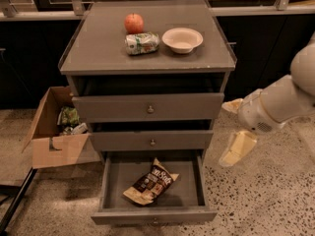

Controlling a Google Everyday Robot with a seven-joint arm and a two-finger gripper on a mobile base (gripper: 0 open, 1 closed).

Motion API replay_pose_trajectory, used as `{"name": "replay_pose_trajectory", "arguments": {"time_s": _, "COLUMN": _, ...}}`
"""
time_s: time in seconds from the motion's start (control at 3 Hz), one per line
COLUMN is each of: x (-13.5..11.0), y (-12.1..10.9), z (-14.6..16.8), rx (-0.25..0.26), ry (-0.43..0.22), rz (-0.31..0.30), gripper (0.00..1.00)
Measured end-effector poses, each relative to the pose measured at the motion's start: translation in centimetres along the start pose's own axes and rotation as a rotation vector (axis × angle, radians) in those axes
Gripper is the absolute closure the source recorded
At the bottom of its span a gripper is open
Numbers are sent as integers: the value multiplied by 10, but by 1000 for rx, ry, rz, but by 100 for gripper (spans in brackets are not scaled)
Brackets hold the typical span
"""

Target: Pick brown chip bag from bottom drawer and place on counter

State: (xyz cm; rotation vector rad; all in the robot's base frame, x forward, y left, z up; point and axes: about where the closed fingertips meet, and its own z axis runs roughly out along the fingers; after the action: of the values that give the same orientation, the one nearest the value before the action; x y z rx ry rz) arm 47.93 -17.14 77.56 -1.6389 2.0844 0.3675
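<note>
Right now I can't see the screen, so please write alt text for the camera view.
A brown chip bag lies in the open bottom drawer of a grey cabinet; the robot's gripper hangs right of it, fingers apart. On the counter sit an apple, a green-and-white can and a bowl.

cream gripper beside grey cabinet, brown bag

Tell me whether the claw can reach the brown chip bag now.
Probably yes: the bottom drawer stands open, the brown chip bag lies uncovered inside, and the claw hangs off to the drawer's right, with nothing between them.
</note>
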Motion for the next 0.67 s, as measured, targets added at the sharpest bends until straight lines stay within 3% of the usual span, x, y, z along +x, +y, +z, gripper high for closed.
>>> {"name": "replay_pose_trajectory", "arguments": {"time_s": 0.67, "x": 17, "y": -17, "z": 78, "rx": -34, "ry": -88, "rz": 46, "gripper": 0}}
